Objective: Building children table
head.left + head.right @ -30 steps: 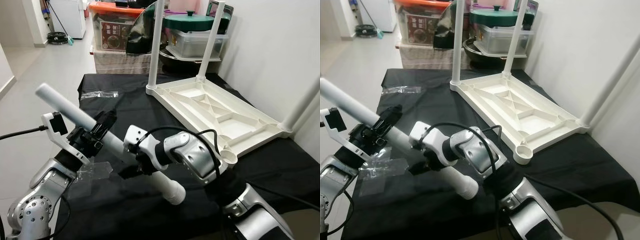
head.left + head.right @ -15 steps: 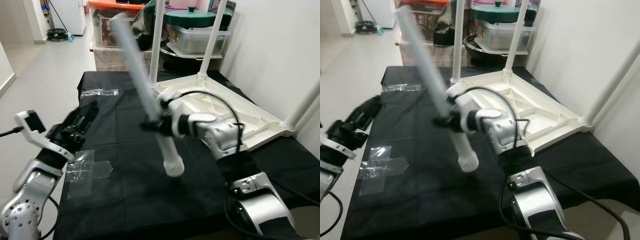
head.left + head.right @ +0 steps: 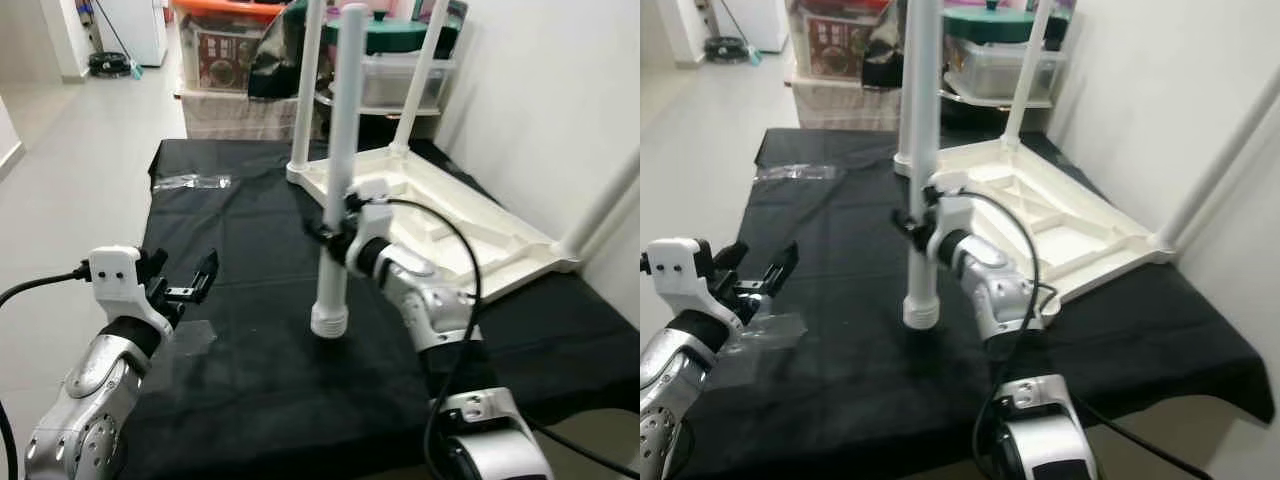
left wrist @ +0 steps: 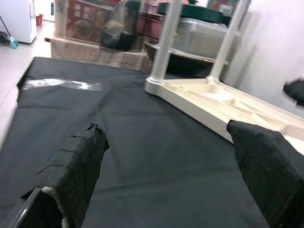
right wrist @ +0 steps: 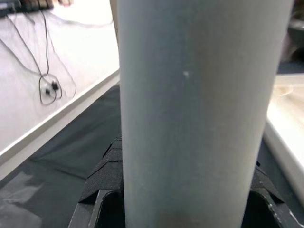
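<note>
A white table leg [image 3: 340, 150] stands upright, its threaded end just above the black cloth [image 3: 250, 230]. My right gripper [image 3: 335, 235] is shut on it about a third of the way up. In the right wrist view the leg [image 5: 199, 118] sits between the black fingers [image 5: 102, 178]. The white children's tabletop [image 3: 470, 235] lies upside down behind and to the right, with three legs standing up from it. My left gripper [image 3: 185, 288] hovers open and holds nothing at the near left; its fingers [image 4: 76, 161] are spread wide.
Clear plastic wrap [image 3: 195, 182] lies at the far left of the cloth, and another piece [image 3: 195, 340] under my left gripper. Storage boxes and pots [image 3: 390, 70] crowd behind the table. A white wall [image 3: 560, 90] runs along the right. Floor [image 3: 70, 150] lies to the left.
My left gripper let go of the leg and drew back to the left. The right gripper swung the leg from lying slantwise to upright over the middle of the cloth.
</note>
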`<state>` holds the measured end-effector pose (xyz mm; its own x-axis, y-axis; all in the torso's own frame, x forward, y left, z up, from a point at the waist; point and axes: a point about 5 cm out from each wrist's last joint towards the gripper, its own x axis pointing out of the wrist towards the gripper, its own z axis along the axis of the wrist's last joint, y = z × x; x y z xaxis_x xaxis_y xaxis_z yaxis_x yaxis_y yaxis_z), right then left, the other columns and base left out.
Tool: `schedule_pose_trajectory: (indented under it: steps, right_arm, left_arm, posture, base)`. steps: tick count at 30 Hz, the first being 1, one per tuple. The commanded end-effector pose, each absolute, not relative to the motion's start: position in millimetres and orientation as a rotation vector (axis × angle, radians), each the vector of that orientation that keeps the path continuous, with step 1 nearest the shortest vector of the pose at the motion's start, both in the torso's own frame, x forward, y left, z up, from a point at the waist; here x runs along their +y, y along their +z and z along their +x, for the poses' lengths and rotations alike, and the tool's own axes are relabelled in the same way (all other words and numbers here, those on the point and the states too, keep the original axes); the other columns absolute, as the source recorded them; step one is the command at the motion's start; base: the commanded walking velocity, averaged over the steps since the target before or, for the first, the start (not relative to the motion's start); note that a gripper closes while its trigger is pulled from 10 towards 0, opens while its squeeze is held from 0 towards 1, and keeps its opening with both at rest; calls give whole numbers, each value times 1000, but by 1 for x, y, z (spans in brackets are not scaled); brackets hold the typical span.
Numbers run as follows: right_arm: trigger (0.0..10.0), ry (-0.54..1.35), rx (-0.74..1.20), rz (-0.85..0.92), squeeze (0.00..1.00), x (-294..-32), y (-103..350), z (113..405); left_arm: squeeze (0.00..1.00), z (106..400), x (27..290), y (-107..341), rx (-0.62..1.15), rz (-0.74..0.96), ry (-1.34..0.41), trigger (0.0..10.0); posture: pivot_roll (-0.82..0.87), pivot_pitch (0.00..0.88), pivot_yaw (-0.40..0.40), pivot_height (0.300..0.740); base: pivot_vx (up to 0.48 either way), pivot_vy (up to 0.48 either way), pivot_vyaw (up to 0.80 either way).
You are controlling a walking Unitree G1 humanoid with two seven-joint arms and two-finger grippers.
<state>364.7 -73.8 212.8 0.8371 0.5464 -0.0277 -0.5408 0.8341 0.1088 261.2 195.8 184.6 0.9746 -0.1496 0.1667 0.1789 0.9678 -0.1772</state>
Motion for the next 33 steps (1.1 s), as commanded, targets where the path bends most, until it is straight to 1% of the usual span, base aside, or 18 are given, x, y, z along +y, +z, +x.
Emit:
schedule_pose_trajectory:
  steps: [1, 7, 12, 17, 23, 26, 33]
  right_arm:
    - [10000, 543, 28, 102, 0, -82, 215, 365]
    - [10000, 499, 7, 107, 0, -82, 212, 364]
    - [10000, 481, 5, 109, 0, -86, 211, 364]
    - [10000, 449, -4, 115, 0, -88, 210, 363]
    - [10000, 446, -60, 134, 0, -87, 219, 363]
    - [10000, 475, -107, 139, 0, -83, 228, 361]
    - [10000, 487, -128, 135, 0, -82, 233, 361]
  left_arm:
    - [0, 262, 190, 185, -160, -186, -183, 10000]
    - [0, 264, 187, 183, -167, -167, -164, 10000]
    - [0, 264, 185, 182, -182, -188, -151, 10000]
    - [0, 266, 187, 182, -189, -197, -128, 10000]
    - [0, 267, 189, 186, -220, -233, -117, 10000]
    - [0, 268, 187, 186, -228, -238, -128, 10000]
    - [0, 267, 184, 186, -228, -239, -137, 10000]
  posture:
    - [55, 0, -87, 740]
    - [52, 0, -83, 740]
    - [52, 0, -83, 740]
    - [50, 0, -74, 740]
    - [50, 0, -71, 740]
    - [50, 0, -72, 740]
    - [49, 0, -76, 740]
  base:
    - [0, -480, 0]
    - [0, -480, 0]
    - [0, -444, 0]
    - [0, 0, 0]
    - [413, 0, 0]
    - [480, 0, 0]
    - [468, 0, 0]
